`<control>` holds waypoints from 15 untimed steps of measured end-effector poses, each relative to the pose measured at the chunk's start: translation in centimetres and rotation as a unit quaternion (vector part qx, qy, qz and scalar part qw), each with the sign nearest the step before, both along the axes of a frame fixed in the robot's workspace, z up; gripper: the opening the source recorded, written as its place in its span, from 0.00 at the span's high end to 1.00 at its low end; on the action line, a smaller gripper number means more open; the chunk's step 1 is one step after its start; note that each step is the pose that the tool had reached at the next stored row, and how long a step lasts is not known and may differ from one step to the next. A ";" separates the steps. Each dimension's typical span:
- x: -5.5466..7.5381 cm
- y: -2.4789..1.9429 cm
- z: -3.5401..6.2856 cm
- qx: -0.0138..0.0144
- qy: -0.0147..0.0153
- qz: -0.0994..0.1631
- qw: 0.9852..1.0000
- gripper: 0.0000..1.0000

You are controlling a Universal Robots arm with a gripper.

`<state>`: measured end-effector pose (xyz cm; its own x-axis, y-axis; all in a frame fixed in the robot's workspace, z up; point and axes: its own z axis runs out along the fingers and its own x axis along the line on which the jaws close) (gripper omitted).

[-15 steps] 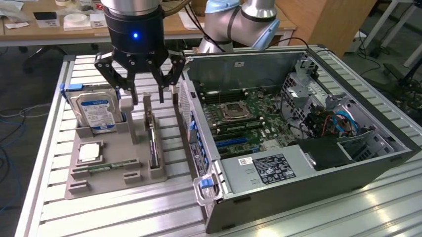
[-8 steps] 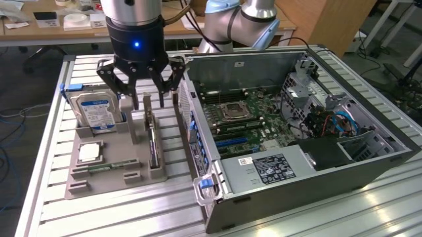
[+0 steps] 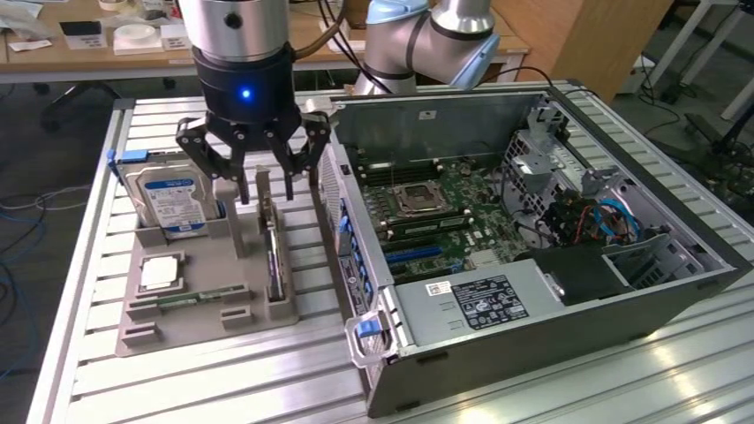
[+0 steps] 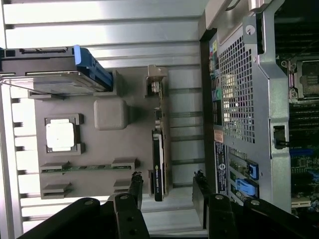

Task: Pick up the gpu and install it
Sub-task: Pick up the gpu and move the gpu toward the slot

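Observation:
The gpu (image 3: 274,256) is a thin dark card standing on edge in a slot of the grey tray (image 3: 200,329), close to the open computer case (image 3: 518,300). My gripper (image 3: 267,193) hangs open over the card's near half, one finger on each side, and nothing is held. In the wrist view the gpu (image 4: 158,149) runs down the tray (image 4: 99,144) with its pale bracket at one end. The gripper (image 4: 167,178) straddles its dark end without touching it.
The tray also holds a blue-labelled hard drive (image 3: 171,199), a square processor (image 3: 162,272) and a green memory stick (image 3: 200,299). The case lies on its side, motherboard (image 3: 442,216) exposed, on a slatted metal table (image 3: 224,380). A wooden desk stands behind.

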<state>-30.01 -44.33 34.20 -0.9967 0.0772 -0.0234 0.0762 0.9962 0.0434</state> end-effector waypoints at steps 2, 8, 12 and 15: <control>0.0 0.00 -0.01 0.000 0.000 0.000 1.000 0.47; 0.0 0.00 -0.31 0.000 0.000 0.000 1.000 0.47; 0.0 0.00 -0.98 0.000 0.000 0.000 1.000 0.47; 0.0 0.00 -1.50 0.000 0.000 0.000 1.000 0.47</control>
<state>-30.01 -44.33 32.70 -0.9967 0.0773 -0.0234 0.0762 0.9961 0.0435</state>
